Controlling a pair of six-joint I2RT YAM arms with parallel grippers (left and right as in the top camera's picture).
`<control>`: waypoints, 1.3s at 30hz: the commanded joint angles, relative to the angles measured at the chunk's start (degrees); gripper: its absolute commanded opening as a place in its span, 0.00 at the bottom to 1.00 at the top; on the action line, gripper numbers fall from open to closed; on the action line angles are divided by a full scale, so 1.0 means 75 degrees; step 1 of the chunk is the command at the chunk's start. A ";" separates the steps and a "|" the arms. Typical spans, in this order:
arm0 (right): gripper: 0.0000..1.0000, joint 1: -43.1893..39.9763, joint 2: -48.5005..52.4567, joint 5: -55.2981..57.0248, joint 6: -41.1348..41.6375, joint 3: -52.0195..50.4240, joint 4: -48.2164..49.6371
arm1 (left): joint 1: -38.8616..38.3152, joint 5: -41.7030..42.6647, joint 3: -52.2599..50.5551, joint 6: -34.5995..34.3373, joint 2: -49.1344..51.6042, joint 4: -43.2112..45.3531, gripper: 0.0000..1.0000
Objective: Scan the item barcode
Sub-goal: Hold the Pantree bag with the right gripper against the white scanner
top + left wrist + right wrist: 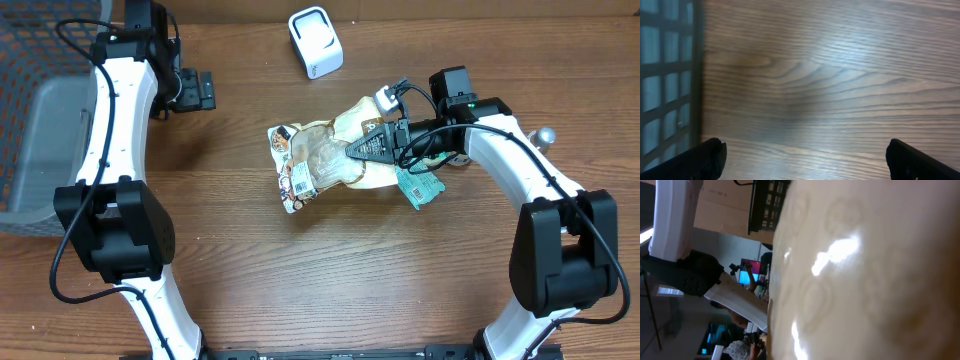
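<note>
Right tool (362, 150): jaws closed, black tapered fingers pinched on the right half of the cream and clear plastic snack bag (318, 165).

The bag is held above mid-surface, long axis running left to right. Its printed end, with a white label, points left and slightly near. The bag is raised well off the brown wood-grain surface (250, 280).

Right wrist view: glossy cream film of the bag (880, 280) fills most of the frame, very close to the lens. The tool's own fingers do not show there.

White boxy barcode scanner (315, 42) stands toward the far edge, beyond the bag and apart from it.

Teal flat packet (421, 188) lies just right of the bag, partly under the right arm.

Left tool (195, 90): far left, well apart from the bag, jaws spread wide, holding nothing. Left wrist view shows black fingertips (705, 159) at the two bottom corners with bare wood between them.

Grey mesh basket (40, 130) sits at the left edge, beside the left arm. Its grid (665, 75) shows at the left of the left wrist view.
</note>
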 commanded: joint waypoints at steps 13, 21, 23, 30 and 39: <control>0.04 0.0347 -0.0233 0.0504 -0.0073 -0.0026 0.0000 | 0.0044 -0.0627 0.0119 0.0114 0.0026 0.0032 1.00; 0.04 0.0600 -0.0233 0.1492 -0.0035 -0.0026 0.0052 | 0.0044 -0.0627 0.0119 0.0114 0.0026 0.0032 1.00; 0.04 0.0691 -0.0233 0.2072 -0.0038 -0.0026 0.0041 | 0.0044 -0.0624 0.0119 0.0114 0.0026 0.0032 1.00; 0.04 0.0944 -0.0233 0.3669 0.0481 0.0755 -0.0009 | 0.0044 -0.0627 0.0119 0.0114 0.0026 0.0032 1.00; 0.04 0.1137 -0.0233 0.7155 0.0513 0.4339 -0.1682 | 0.0044 -0.0627 0.0119 0.0114 0.0026 0.0032 1.00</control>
